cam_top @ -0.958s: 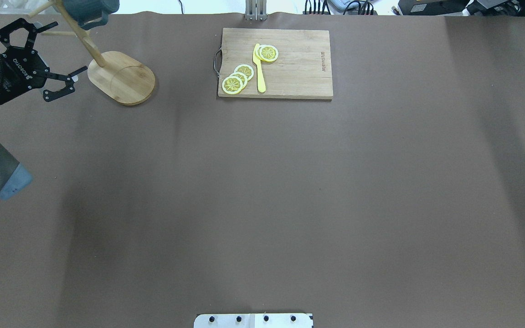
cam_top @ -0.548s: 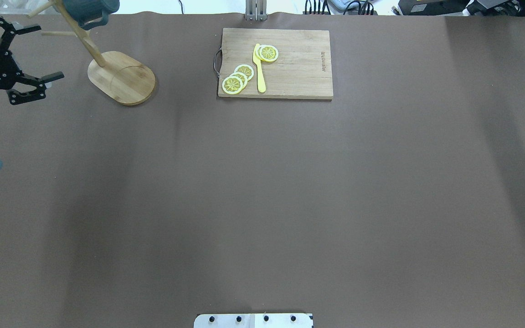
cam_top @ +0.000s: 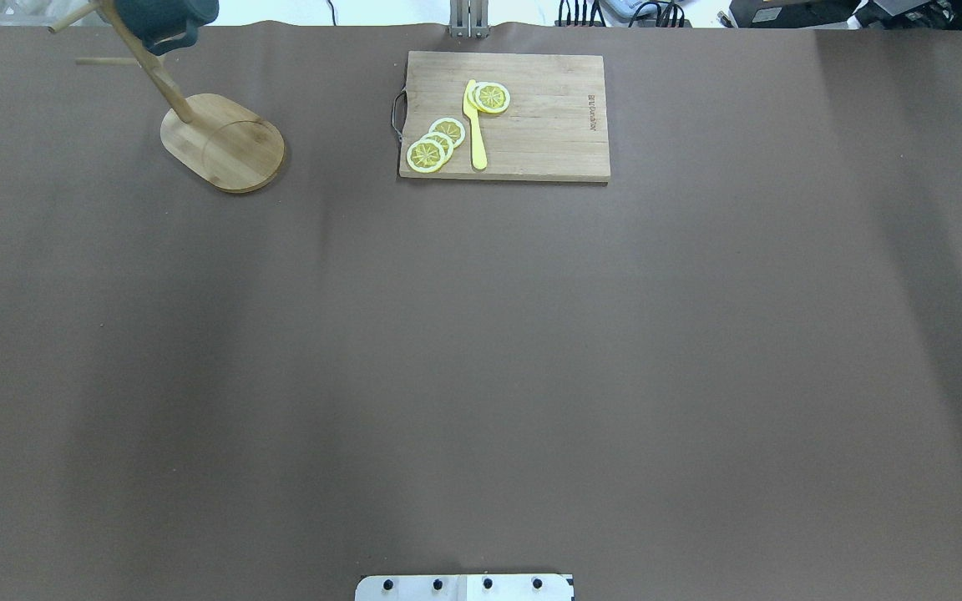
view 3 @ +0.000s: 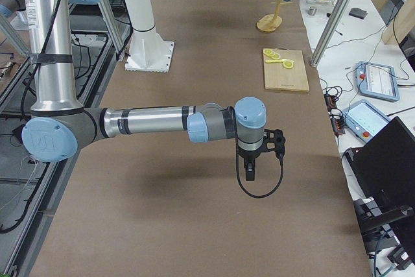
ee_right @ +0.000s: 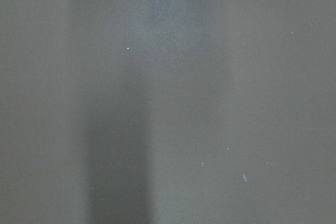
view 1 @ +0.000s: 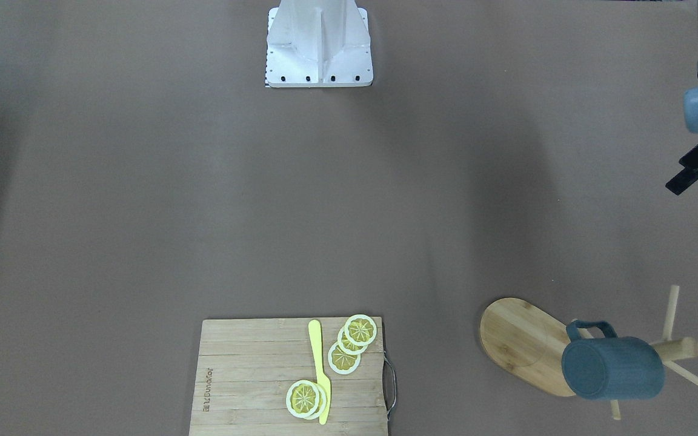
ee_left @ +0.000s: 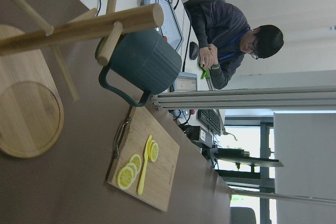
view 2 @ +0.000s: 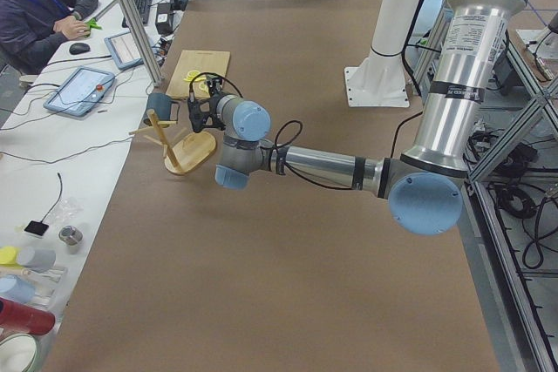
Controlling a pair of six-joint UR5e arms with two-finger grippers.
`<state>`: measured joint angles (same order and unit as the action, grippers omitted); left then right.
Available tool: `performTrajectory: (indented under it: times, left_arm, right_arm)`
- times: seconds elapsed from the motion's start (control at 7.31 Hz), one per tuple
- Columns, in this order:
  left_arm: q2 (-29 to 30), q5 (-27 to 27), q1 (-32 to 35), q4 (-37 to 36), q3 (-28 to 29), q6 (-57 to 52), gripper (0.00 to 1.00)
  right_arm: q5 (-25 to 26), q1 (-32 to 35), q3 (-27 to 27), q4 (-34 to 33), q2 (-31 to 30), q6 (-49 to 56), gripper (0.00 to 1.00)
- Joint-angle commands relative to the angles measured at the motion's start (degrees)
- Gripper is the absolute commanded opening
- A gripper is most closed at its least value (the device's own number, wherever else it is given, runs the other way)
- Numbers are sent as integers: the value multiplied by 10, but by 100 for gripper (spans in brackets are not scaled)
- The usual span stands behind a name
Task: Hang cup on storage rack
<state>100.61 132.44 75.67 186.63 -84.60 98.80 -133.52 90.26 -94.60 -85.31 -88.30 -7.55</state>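
Since the left gripper withdrew to the table's left edge, the cup hangs unheld on the storage rack; seemingly done; the gripper's jaws are wide open.

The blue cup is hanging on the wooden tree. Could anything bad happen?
Maybe. The cup hangs with its mouth over one thin peg of the storage rack, so a bump could slide it off. Its weight pulls to one side of the post, so the rack might wobble or tip.
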Motion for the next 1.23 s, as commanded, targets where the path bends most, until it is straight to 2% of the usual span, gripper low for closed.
performTrajectory:
  times: [0.0,0.41,0.55,0.82,1.1]
  left_arm:
    - [-29,-9,5,-24,1,-340,99]
    - [-33,-17,72,-217,-5,-749,99]
    - [-33,-44,84,-271,-6,-868,99]
    - [-43,-40,91,-367,-8,-912,99]
    - [-77,-34,92,-510,-20,-913,99]
  right_arm:
    - [-1,0,-1,0,-3,0,100]
    - [-1,0,-1,0,-5,0,100]
    - [-1,0,-1,0,-5,0,100]
    - [-1,0,-1,0,-8,0,100]
    - [-1,0,-1,0,-8,2,100]
